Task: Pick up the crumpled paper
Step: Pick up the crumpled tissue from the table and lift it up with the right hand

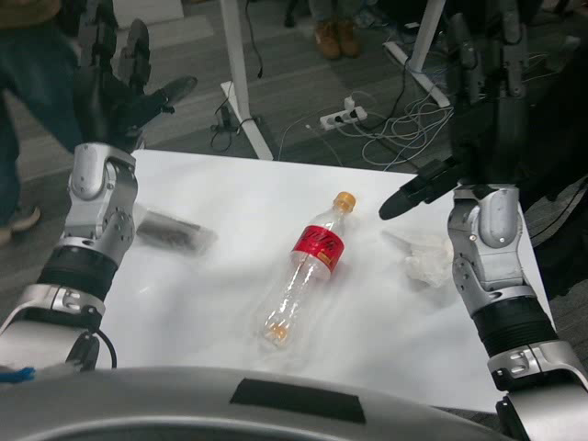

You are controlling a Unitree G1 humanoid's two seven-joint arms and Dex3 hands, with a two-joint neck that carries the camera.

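crumpled paper (423, 257): on the white table (220, 303) near its right edge, just left of the right forearm, below the raised right hand (482, 92), apart from it | look: small white wrinkled wad, pale against the tabletop | right hand: fingers spread, empty | left hand (119, 87): raised at far left, fingers apart, empty

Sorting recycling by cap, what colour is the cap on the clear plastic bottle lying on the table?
Orange, on the clear plastic bottle with a red label; head view.

A lab or office: white desk legs (241, 73), power strip (342, 116), tangled cables (404, 124).
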